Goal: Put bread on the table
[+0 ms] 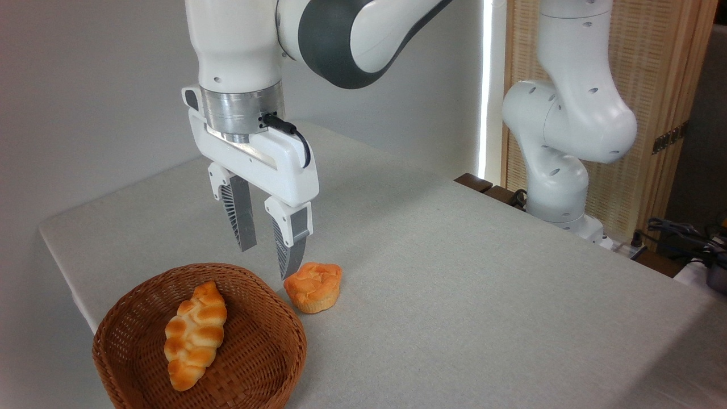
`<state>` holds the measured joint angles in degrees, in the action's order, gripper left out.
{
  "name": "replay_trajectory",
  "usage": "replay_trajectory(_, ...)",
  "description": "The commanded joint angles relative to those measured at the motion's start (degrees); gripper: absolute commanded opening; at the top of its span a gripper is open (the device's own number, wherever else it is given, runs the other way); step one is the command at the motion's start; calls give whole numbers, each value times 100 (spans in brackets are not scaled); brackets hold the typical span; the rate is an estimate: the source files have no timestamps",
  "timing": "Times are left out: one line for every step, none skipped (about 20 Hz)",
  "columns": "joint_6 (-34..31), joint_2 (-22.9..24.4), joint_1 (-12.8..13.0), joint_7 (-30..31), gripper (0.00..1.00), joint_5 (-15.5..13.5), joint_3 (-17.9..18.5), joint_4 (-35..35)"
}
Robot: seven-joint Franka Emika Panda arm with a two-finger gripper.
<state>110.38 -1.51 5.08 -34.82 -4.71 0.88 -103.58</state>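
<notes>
The bread (195,336), a glossy golden braided loaf with pale seams, lies lengthwise inside the brown wicker basket (261,363) at the front left. My gripper (266,262) hangs open above the basket's far rim, fingers pointing down with nothing between them. It is up and to the right of the loaf, clear of it. The table (454,284) is a broad surface under light grey-beige cloth.
A short round orange bun (314,286) sits on the cloth just right of the basket, close to my right finger (289,258). The arm's white base (559,187) stands at the table's far right edge. Cables lie at the far right.
</notes>
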Motion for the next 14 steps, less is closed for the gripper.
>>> replay_trajectory(-35,2,28,448,100,-21,-26,22)
replay_trajectory(9,-16,28,693,100,-22,-26,22)
replay_trajectory(10,-33,28,861,100,-22,-35,22)
replay_trajectory(18,-51,28,933,100,-22,-35,22)
replay_trajectory(19,-60,28,942,100,-30,-35,22)
replay_trajectory(19,-60,28,986,100,-39,-35,22)
replay_trajectory(88,-77,28,1099,100,-109,-35,22)
replay_trajectory(219,-86,28,1309,100,-196,-35,22)
replay_trajectory(369,-104,28,1607,100,-250,-35,22)
replay_trajectory(483,-113,28,1871,100,-250,-35,22)
replay_trajectory(554,-139,28,2048,100,-259,-44,22)
replay_trajectory(589,-156,28,2180,100,-259,-96,22)
replay_trajectory(633,-157,28,2321,100,-250,-131,22)
replay_trajectory(738,-174,28,2496,100,-241,-149,22)
